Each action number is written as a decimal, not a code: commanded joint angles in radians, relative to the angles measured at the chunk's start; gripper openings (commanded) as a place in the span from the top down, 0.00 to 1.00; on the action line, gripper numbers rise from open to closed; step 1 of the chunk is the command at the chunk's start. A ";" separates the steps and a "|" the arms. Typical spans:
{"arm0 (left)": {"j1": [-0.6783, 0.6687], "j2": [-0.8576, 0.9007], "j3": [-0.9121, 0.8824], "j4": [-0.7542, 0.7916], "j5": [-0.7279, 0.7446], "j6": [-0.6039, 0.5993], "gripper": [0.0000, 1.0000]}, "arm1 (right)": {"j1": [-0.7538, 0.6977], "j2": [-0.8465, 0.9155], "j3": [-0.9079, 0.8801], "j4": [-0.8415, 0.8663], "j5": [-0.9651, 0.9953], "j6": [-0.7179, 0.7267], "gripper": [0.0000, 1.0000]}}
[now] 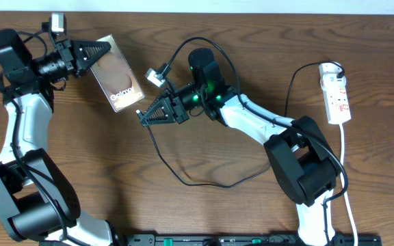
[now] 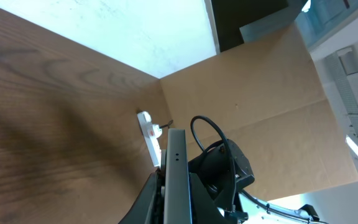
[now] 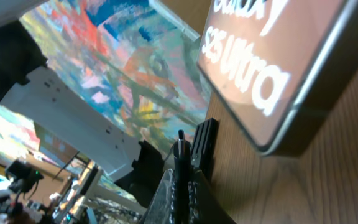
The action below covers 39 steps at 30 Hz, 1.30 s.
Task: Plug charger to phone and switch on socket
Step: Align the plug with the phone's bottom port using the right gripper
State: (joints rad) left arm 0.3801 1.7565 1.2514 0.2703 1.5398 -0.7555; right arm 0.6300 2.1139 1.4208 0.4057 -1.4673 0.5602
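Note:
The phone (image 1: 118, 74) is a bronze slab with white lettering, held slantwise in the air at the back left. My left gripper (image 1: 103, 50) is shut on its far end. In the left wrist view the phone (image 2: 177, 163) runs edge-on between the jaws. My right gripper (image 1: 143, 116) is shut on the charger's black plug tip (image 3: 180, 149), a short way from the phone's near end (image 3: 272, 68). The charger cable (image 1: 204, 183) loops over the table toward the socket (image 1: 336, 94), a white strip with red marks at the far right, also small in the left wrist view (image 2: 148, 133).
The socket's white cord (image 1: 345, 171) runs down the right side to the front edge. The right arm's body (image 1: 299, 160) sits over the right-centre of the table, the left arm's base (image 1: 128, 240) at the front left. A black rail (image 1: 252, 240) lines the front edge.

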 commanded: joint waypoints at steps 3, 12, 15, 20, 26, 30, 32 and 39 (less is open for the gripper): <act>0.017 0.000 0.000 0.008 0.031 -0.015 0.93 | 0.008 0.025 0.005 0.002 -0.058 -0.096 0.99; 0.019 0.000 0.000 0.008 0.031 -0.016 0.92 | 0.011 0.086 0.005 0.041 -0.093 -0.113 0.99; 0.014 0.000 0.000 0.009 0.032 -0.015 0.93 | 0.013 0.086 0.005 0.082 -0.092 -0.113 0.99; 0.008 0.000 0.000 0.009 0.032 0.009 0.93 | 0.013 0.086 0.005 0.085 -0.092 -0.113 0.99; -0.014 0.000 0.000 0.008 0.032 0.078 0.93 | 0.013 0.086 0.005 0.123 -0.092 -0.112 0.99; -0.039 0.000 0.000 0.008 0.031 0.125 0.92 | 0.012 0.086 0.005 0.129 -0.092 -0.112 0.99; -0.050 0.000 0.000 0.008 0.031 0.132 0.93 | 0.009 0.086 0.005 0.129 -0.092 -0.112 0.99; -0.057 0.000 0.000 0.008 0.031 0.134 0.92 | -0.005 0.086 0.005 0.143 -0.072 -0.112 0.99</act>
State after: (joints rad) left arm 0.3233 1.7561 1.2514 0.2710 1.5402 -0.6361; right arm 0.6292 2.2021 1.4204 0.5404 -1.5379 0.4652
